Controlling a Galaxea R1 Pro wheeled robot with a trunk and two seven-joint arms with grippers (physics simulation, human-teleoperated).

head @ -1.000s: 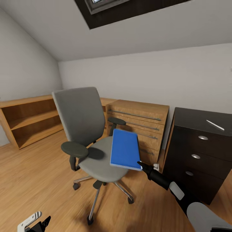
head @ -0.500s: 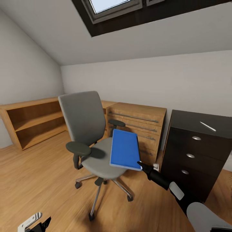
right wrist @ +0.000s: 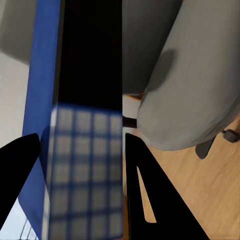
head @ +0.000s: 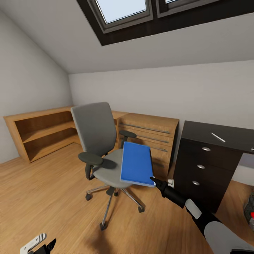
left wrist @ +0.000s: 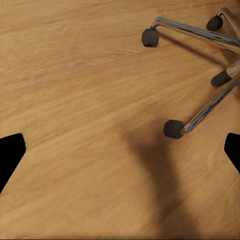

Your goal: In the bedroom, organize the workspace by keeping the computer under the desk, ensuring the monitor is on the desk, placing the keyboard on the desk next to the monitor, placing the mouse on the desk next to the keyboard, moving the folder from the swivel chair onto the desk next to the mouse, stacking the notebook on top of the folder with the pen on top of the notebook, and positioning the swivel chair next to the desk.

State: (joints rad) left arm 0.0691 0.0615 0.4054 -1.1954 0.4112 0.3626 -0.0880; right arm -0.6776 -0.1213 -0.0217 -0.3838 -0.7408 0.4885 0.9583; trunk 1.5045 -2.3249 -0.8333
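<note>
My right gripper (head: 153,181) is shut on a corner of the bright blue folder (head: 136,163) and holds it tilted in the air in front of the swivel chair's (head: 100,141) grey seat. In the right wrist view the folder (right wrist: 46,100) sits edge-on between the black fingers (right wrist: 145,190), with the chair seat (right wrist: 190,90) behind. A white pen (head: 218,137) lies on the black desk (head: 218,131) at right, above its three drawers. My left gripper (head: 39,246) hangs low and open over the floor (left wrist: 75,75), near the chair's chrome wheeled base (left wrist: 200,112).
A light wooden drawer chest (head: 150,135) stands between chair and desk. A low wooden shelf (head: 38,132) runs along the left wall. A grey shape with a red dot (head: 251,213) is cut off at the right edge. The ceiling slopes, with skylights (head: 121,8).
The whole picture has shifted: chair, chest and desk look smaller and lower, and more skylight shows, so the camera moved. The folder stays in my right gripper.
</note>
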